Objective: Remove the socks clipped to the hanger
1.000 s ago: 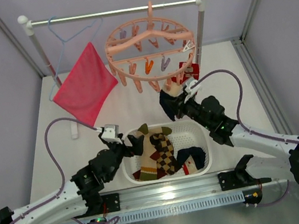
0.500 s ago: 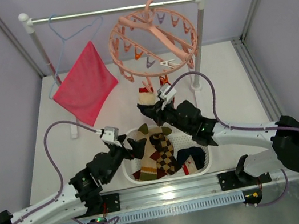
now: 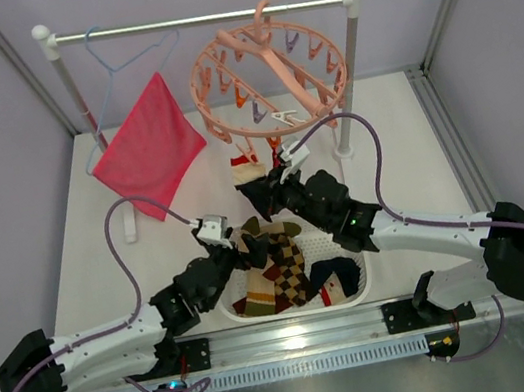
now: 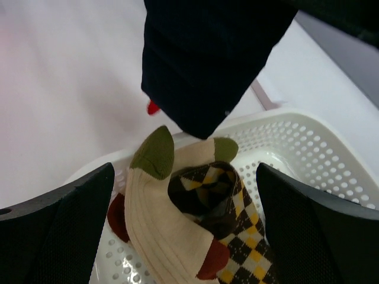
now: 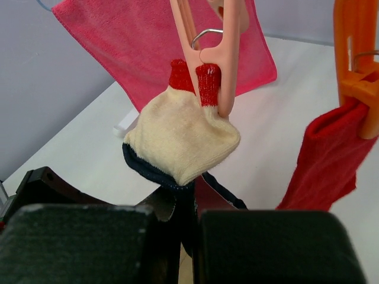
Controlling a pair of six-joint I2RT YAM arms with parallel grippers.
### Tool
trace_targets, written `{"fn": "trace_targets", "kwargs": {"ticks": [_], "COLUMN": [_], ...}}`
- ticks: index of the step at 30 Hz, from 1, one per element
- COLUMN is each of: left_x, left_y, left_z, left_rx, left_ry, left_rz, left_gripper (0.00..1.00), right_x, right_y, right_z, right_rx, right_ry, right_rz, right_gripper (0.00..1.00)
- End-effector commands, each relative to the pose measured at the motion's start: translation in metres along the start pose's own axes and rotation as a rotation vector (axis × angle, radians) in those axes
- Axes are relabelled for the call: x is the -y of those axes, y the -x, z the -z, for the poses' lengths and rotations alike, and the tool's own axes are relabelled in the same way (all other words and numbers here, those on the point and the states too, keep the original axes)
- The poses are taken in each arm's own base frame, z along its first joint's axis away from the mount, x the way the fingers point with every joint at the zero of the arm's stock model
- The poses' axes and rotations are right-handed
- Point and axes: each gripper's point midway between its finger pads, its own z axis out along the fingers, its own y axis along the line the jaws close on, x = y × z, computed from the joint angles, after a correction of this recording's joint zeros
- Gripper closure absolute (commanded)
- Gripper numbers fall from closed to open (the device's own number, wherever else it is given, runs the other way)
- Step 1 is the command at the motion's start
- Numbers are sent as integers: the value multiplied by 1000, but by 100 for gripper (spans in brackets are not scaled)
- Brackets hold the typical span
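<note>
Okay, right gripper (image 3: 262, 194) is clamped tight on the navy lower part of a cream sock (image 5: 183, 142) with a red cuff. The cuff sits in a pink clip (image 5: 210, 59) of the hanger (image 3: 194, 88), which hangs tilted on the rail (image 3: 200, 19). A red sock (image 5: 323, 160) hangs just beside it from an orange clip (image 5: 355, 77). Left gripper (image 3: 241, 250) is spread wide, holding nothing, at the white basket (image 4: 308, 142). An argyle sock (image 4: 237, 236) and an olive-toed sock (image 4: 157, 195) lie in the basket.
</note>
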Motion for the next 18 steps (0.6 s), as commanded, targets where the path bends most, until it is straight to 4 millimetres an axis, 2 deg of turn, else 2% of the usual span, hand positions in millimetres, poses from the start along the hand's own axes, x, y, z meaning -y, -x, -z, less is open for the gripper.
{"fn": "trace_targets", "kwargs": {"ticks": [1, 6, 12, 18], "left_x": [5, 5, 8, 7], "left_y": [45, 53, 38, 40], "left_z": [-5, -13, -28, -34], "left_rx": [189, 236, 213, 245], "left_ry": [17, 36, 52, 73], "left_rz": [89, 75, 28, 12], "left_gripper": [0, 0, 0, 0], "right_x": [-12, -18, -24, -28], "right_y": [27, 21, 23, 20], "right_z": [-3, -6, -4, -1], "right_rx": [68, 51, 52, 32], "right_ry": [10, 20, 29, 33], "right_rz": [-68, -103, -120, -121], "right_gripper": [96, 96, 96, 96]}}
